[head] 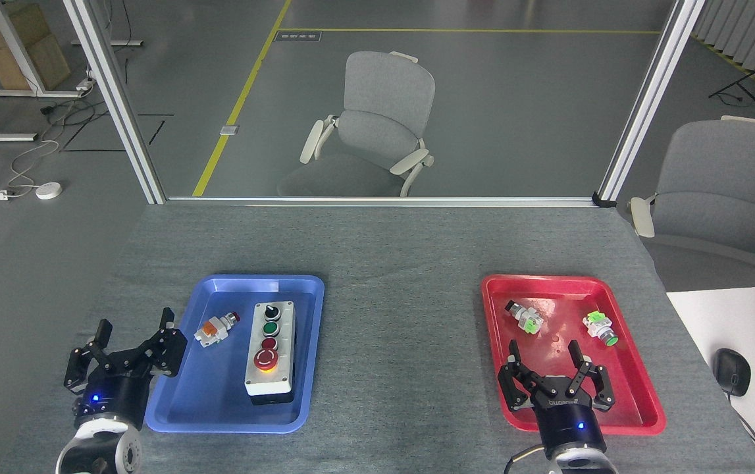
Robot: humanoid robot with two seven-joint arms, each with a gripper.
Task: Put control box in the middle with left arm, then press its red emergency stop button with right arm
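Both grippers are raised, jaws spread, nothing held: left gripper (133,329) just outside blue tray (180,388), right gripper (545,352) over red tray (640,395). Control box (270,349) is seated inside blue tray, red emergency stop button (266,359) facing up.

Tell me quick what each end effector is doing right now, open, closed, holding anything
Left end effector: open, holding nothing, beside the blue tray.
Right end effector: open, holding nothing, over the red tray.
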